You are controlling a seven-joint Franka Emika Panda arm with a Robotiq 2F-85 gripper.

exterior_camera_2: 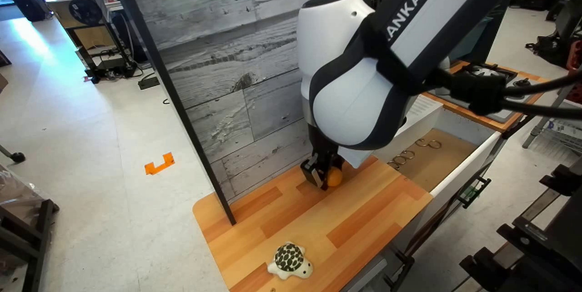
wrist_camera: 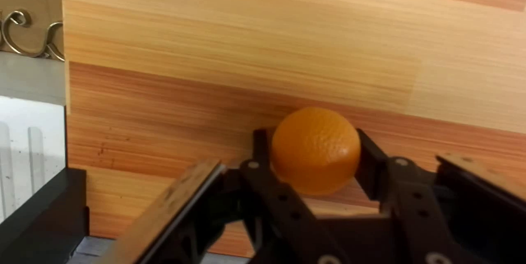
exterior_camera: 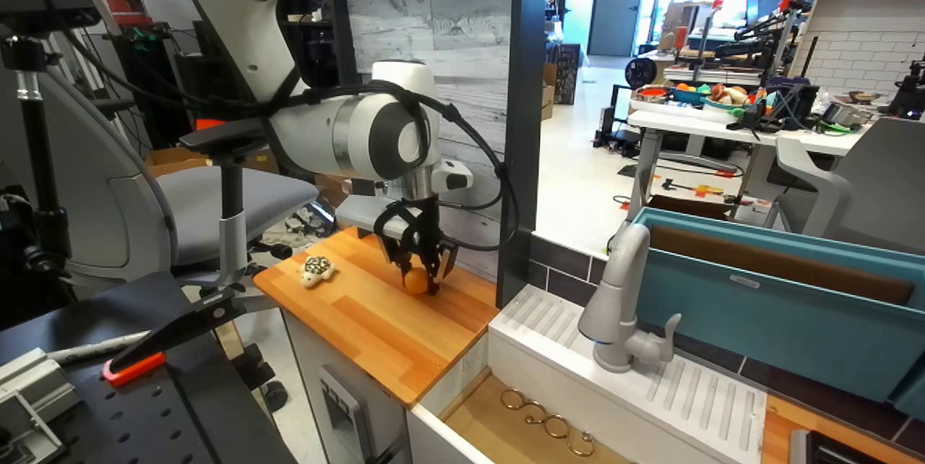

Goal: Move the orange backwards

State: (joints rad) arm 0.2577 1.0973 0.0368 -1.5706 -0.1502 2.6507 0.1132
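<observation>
The claw [wrist_camera: 314, 158] is around the orange [wrist_camera: 316, 144], which sits between its fingers [wrist_camera: 373, 167] near the table [exterior_camera_2: 300, 219] edge along the grey panel [exterior_camera_2: 273, 110]; a turtle figure [exterior_camera_2: 289, 260] lies toward the end edge away from the faucet [exterior_camera: 616, 305].

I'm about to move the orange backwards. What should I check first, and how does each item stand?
1. Orange between the fingers of the tool: ok, one on each side in the wrist view.
2. Firm grip: cannot tell; contact isn't clear.
3. Orange lifted off the countertop: cannot tell from these angles.
4. Orange away from the countertop edge by the sink: ok.
5. Turtle figure apart from the tool: ok in both exterior views.
6. Room beside the grey panel: cannot tell; the tool looks close, and which way is backwards isn't shown.
</observation>
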